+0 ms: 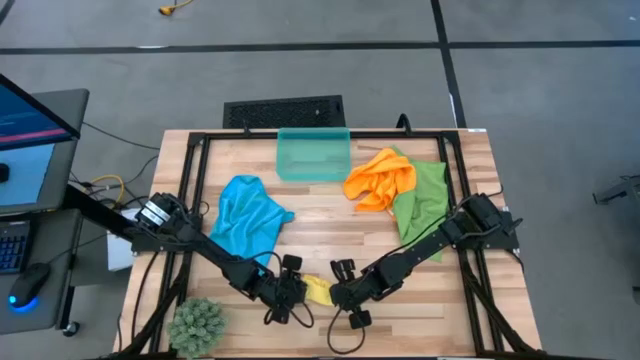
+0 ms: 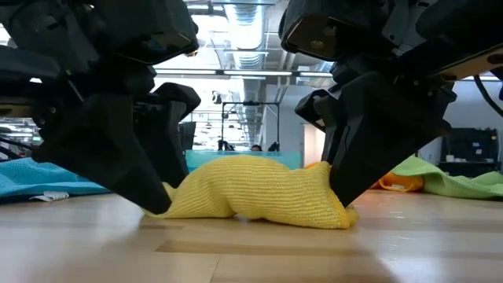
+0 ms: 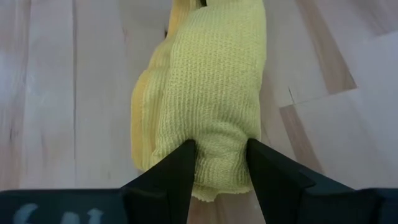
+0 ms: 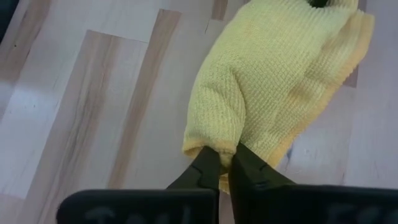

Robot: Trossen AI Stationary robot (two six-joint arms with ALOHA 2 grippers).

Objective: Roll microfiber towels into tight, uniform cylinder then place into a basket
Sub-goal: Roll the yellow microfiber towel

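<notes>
The yellow towel [image 1: 318,290], bunched into a short lumpy roll, lies on the wooden table near its front edge, between my two grippers. My left gripper [image 1: 290,292] is part open around the roll's left end and my right gripper [image 1: 340,293] is shut on its right end. The blue towel [image 1: 248,215] lies crumpled at the left. The orange towel [image 1: 380,178] lies partly over the green towel [image 1: 422,200] at the right. The teal basket [image 1: 313,153] stands at the table's far edge. My left gripper [image 3: 221,168] has the roll's left end [image 3: 221,146] between its two fingers, one on each side, and the cloth narrows there. The fingers slant down from the table's left, along the roll. The roll rests on the table. My right gripper [image 4: 225,163] pinches a small bunched fold at the roll's right end [image 4: 217,140] between its nearly closed fingers. The fingers slant down from the table's right [image 2: 346,196]. The towel's underside lies on the table.
A spiky green plant [image 1: 197,325] sits at the near left corner, close to my left arm. A black grate [image 1: 283,111] lies beyond the far edge behind the basket. Bare wood lies between the roll and the basket.
</notes>
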